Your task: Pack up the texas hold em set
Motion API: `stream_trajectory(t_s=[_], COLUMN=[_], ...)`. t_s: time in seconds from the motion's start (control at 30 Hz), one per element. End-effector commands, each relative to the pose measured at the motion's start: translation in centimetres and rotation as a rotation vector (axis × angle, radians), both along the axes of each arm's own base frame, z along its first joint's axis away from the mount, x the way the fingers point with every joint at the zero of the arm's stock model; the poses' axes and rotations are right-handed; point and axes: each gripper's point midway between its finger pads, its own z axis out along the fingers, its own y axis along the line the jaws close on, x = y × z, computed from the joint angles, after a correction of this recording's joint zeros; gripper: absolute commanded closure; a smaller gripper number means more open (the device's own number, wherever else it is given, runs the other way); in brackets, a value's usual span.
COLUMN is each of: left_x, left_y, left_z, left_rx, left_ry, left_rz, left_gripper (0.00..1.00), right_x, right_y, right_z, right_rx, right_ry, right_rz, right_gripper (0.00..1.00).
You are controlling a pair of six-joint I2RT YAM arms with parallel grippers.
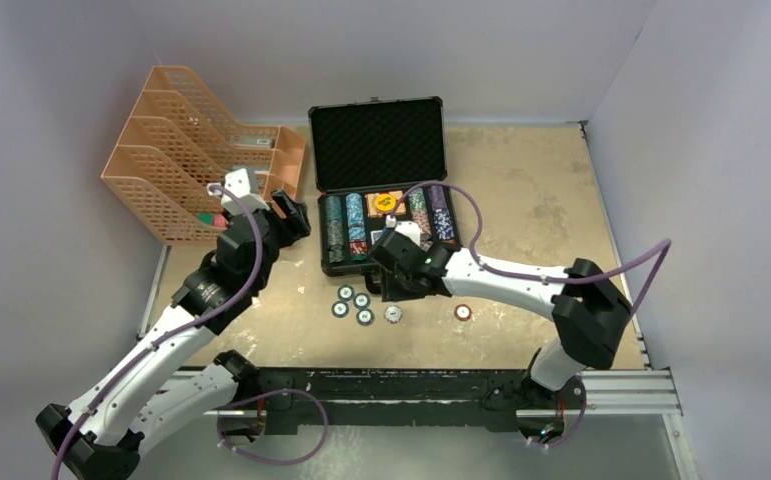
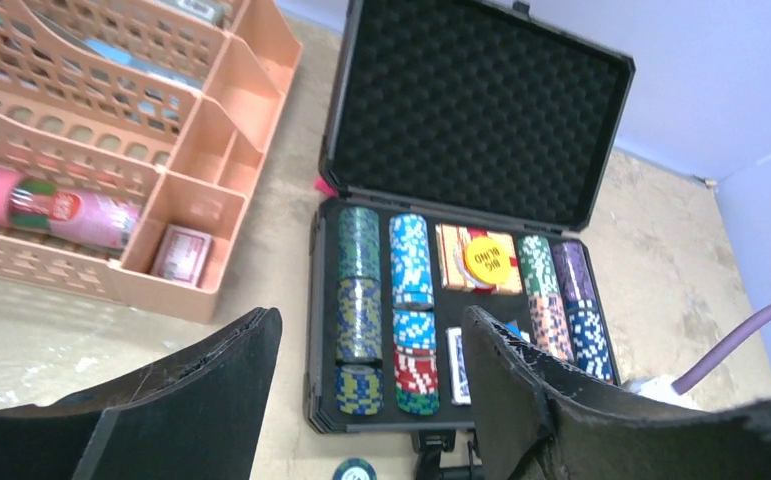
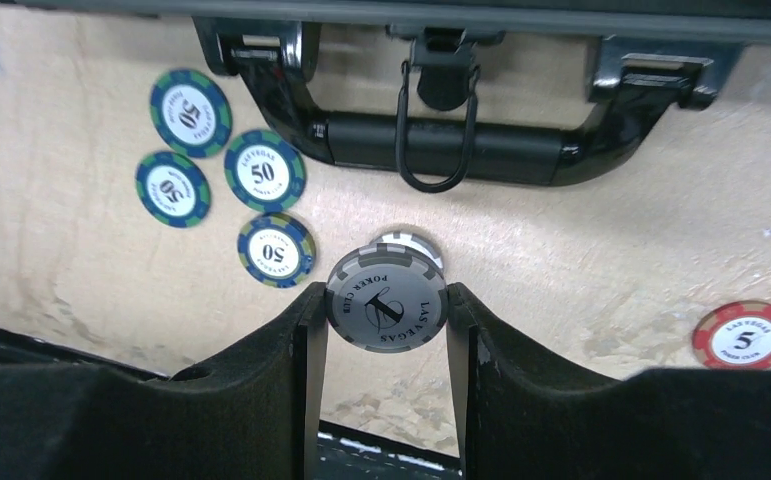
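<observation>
Right end effector (image 3: 388, 300) pinches grey chip (image 3: 387, 312) by its edges.

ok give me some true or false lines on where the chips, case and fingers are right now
1. The right fingers grip a grey chip. True.
2. The case lid is shut. False: it stands open.
3. Four blue 50 chips lie on the table near the case handle. True.
4. The red 5 chip sits inside the case. False: it lies on the table.
5. The left fingers hold a chip. False: they are open and empty.
</observation>
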Motion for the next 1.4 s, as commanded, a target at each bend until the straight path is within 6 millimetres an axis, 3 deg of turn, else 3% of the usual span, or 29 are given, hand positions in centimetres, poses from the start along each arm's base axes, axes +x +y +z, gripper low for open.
stream_trajectory(t_s=[0.0,0.2,0.3,0.5,0.6,0.77,1.1,1.3,1.37], left_x=[-0.2,-0.7,-1.2,-2.2,-2.0,-0.4,-0.1,0.7,1.4], left_y=[-2.7,-7.4,-10.2,-15.4,-17.2,-18.1,-19.9,-20.4,-20.4], left_z=[-2.0,-5.9,-6.9,-5.8,-5.3,-4.7,-2.0,-2.2,-2.5], left_rx=[-0.106,-0.222,-0.275,-0.261,-0.27,-0.329,-0.379,-0.393,-0.39], left_ry=[0.036,0.115,0.129,0.034,-0.018,-0.112,-0.278,-0.265,-0.249], left_rz=[-0.105,-0.294,-0.406,-0.563,-0.597,-0.566,-0.642,-0.62,-0.588], left_gripper=[0.33,0.34,0.36,0.36,0.37,0.39,0.4,0.4,0.44], right_x=[1.6,5.3,7.3,10.3,10.8,11.0,10.3,10.3,10.3], right_y=[-0.7,-1.7,-2.1,-2.6,-2.3,-2.1,-0.7,0.3,0.6], right_z=[2.5,7.5,10.1,13.8,15.2,16.6,17.1,17.0,16.9], right_rx=[0.083,0.243,0.337,0.528,0.621,0.713,0.854,0.888,0.893], right_ry=[-0.037,-0.115,-0.155,-0.182,-0.185,-0.175,-0.073,-0.044,-0.036], right_rz=[-0.062,-0.156,-0.201,-0.276,-0.284,-0.305,-0.305,-0.263,-0.253], right_gripper=[0.75,0.73,0.73,0.72,0.73,0.72,0.72,0.71,0.71])
